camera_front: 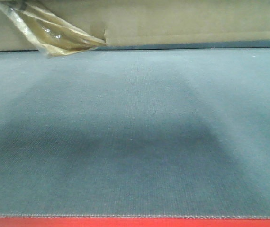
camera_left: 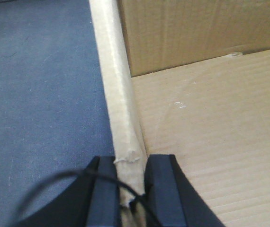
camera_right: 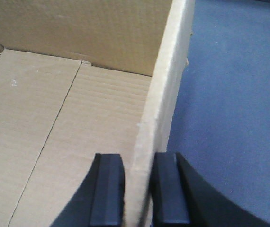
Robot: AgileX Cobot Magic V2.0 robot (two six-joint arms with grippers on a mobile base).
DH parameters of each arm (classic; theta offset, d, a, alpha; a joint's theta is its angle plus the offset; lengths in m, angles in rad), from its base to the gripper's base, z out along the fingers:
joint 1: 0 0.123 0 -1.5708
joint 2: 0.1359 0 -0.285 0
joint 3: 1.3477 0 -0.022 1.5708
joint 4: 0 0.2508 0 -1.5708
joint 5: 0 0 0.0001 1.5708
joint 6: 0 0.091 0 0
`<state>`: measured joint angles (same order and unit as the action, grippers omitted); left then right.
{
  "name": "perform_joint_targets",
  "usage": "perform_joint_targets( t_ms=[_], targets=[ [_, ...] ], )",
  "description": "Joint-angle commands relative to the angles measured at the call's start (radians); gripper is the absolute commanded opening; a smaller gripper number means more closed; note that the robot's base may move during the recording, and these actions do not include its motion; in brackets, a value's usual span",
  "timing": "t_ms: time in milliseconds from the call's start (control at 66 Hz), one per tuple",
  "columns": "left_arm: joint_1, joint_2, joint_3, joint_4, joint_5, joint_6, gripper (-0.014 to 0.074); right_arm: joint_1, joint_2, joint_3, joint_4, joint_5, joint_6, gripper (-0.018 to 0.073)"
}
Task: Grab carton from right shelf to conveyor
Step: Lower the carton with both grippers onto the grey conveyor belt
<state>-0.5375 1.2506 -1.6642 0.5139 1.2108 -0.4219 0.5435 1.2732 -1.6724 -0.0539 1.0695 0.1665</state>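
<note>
The open brown carton shows as a strip at the top of the front view, just above the grey-blue conveyor belt. My left gripper is shut on the carton's left wall, one finger outside and one inside the box. My right gripper is shut on the carton's right wall, also straddling it. Both wrist views show the carton's bare cardboard floor and the belt beside it.
A loose strip of clear packing tape hangs from the carton's front at the upper left. A red edge runs along the belt's near side.
</note>
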Motion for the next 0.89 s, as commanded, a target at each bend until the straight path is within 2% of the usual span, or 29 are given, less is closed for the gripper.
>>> perform_joint_targets(
  t_ms=[0, 879],
  targets=[
    [0.001, -0.009, -0.004, 0.080, -0.001, 0.011, -0.0016, 0.000, -0.017, -0.003, -0.011, -0.031, -0.010, -0.0067],
    [0.001, -0.009, -0.004, 0.080, -0.001, 0.011, -0.0016, 0.000, -0.017, -0.003, -0.011, -0.031, -0.010, -0.0067]
  ],
)
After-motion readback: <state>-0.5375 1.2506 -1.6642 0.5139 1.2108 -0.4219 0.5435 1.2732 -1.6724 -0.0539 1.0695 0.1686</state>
